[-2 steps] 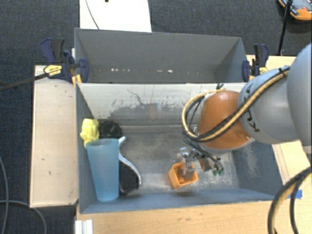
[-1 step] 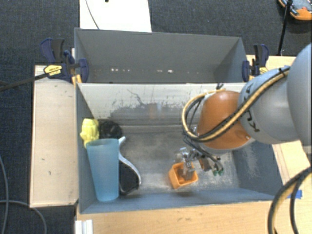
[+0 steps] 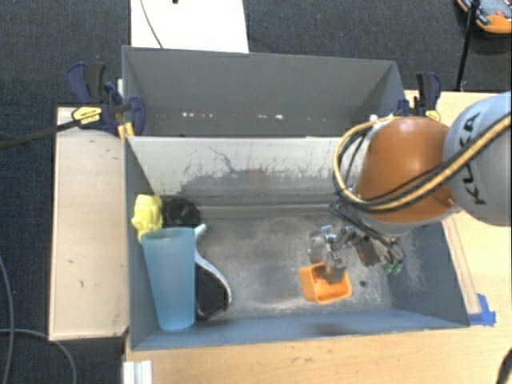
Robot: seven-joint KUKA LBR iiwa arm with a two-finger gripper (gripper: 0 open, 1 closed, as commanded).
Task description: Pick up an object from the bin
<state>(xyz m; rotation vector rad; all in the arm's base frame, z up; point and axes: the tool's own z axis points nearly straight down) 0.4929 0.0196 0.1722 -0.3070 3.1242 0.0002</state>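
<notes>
Orange piece (image 3: 325, 286) lies flat on bin (image 3: 264, 214) floor, front right. Sits directly under gripper (image 3: 330, 254), extending slightly frontward; contact looks likely. Gripper apart or together: cannot tell. Blue cup (image 3: 170, 274) well apart, left.

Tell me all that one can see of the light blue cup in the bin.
The light blue cup is a tall, plain tumbler, plastic by its look, wider at the rim than at the base. It lies along the bin's left wall, rim toward the back. A yellow thing touches its rim; a black-and-white thing lies against its right side.
</notes>
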